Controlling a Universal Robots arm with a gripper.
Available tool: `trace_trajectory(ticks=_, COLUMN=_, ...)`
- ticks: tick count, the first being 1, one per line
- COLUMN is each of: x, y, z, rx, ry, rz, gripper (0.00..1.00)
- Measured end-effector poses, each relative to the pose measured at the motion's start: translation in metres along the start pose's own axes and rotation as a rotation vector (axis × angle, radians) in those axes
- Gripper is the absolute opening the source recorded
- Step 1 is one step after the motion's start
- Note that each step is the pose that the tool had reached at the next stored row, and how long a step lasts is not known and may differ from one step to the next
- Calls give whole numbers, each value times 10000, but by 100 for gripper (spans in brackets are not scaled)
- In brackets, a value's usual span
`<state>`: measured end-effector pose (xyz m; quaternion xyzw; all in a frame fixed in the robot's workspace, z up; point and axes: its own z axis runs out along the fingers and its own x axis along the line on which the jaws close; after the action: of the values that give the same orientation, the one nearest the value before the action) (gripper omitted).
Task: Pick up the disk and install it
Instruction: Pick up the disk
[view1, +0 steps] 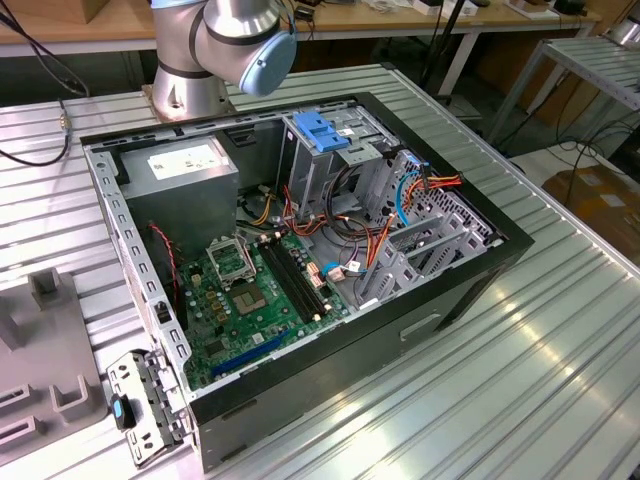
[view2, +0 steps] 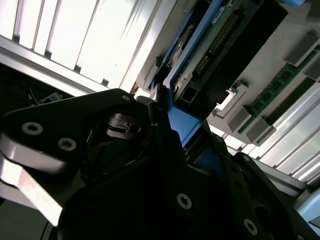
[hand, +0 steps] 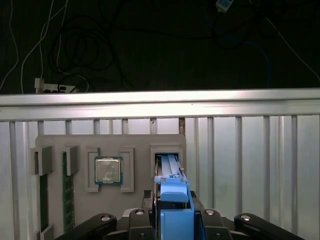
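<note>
Gripping the disk by its bright blue end tab, the claw has one dark finger on each side of the tab and is clamped on it.

**Disk position.** The disk stands on end in the narrow slot of the grey fixture tray. Its far end lies inside the slot. The processor sits in the tray pocket just beside that slot. The memory module lies in a groove beyond the processor, well apart from the disk.

**Disk orientation.** The long axis runs straight away from the claw, down into the tray's slot. The thin edge and both blue side rails face the first wrist camera.

**View differences.**
- Second wrist view: the disk shows its broad face, with a circuit board and a connector row, plus the blue tab between the fingers of the claw. The memory module appears beyond it.
- Exterior view: an open computer case rests on the surface. A corner of the tray lies near the case, on the exterior view's left. The arm rises behind the case.
</note>
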<state>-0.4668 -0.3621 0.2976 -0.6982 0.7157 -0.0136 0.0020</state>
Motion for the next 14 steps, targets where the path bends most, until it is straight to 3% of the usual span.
trace_trajectory(ticks=14, x=0, y=0, z=28, rx=3, ry=-1, rz=-1, gripper=37)
